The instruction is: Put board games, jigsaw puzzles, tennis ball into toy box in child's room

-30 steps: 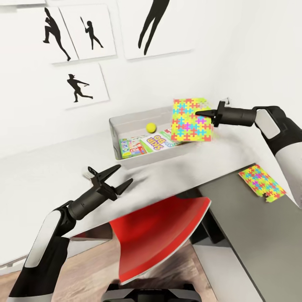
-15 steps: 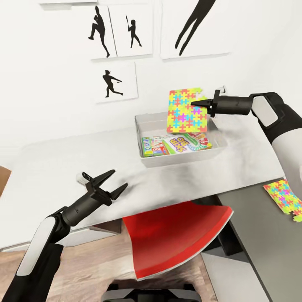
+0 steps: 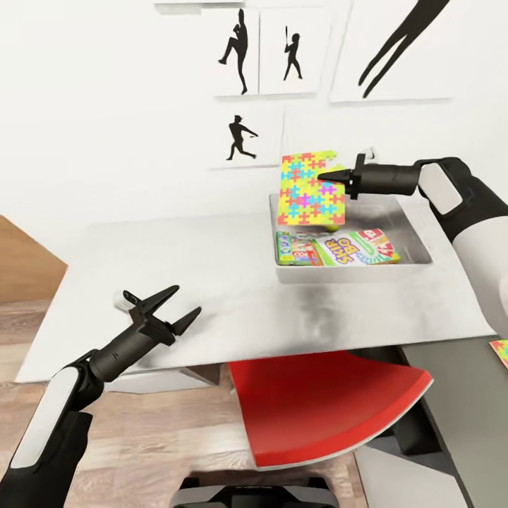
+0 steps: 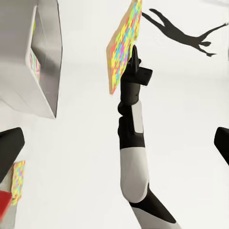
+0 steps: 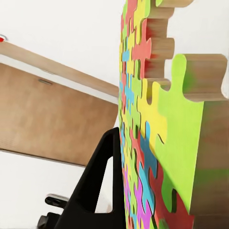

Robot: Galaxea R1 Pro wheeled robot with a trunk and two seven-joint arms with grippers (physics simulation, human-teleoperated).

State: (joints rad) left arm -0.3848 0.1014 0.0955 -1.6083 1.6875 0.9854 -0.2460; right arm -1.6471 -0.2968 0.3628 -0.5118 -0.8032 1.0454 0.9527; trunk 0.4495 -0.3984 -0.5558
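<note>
The table is a long pale slab running along the white wall, which has black baseball-player pictures on it. A red chair sits tucked under the table's front edge. On the far right part of the top is the grey toy box, with game boxes lying flat in the bottom. One puzzle is up in the air, standing on edge over the box's back left corner, pinched at its right side by the right gripper, so that one's clamped tight on the puzzle. A sliver of the other puzzle peeks in on the lower dark-grey section at the right. The left gripper hangs over the near left part of the table, jaws spread wide, nothing in them.
</note>
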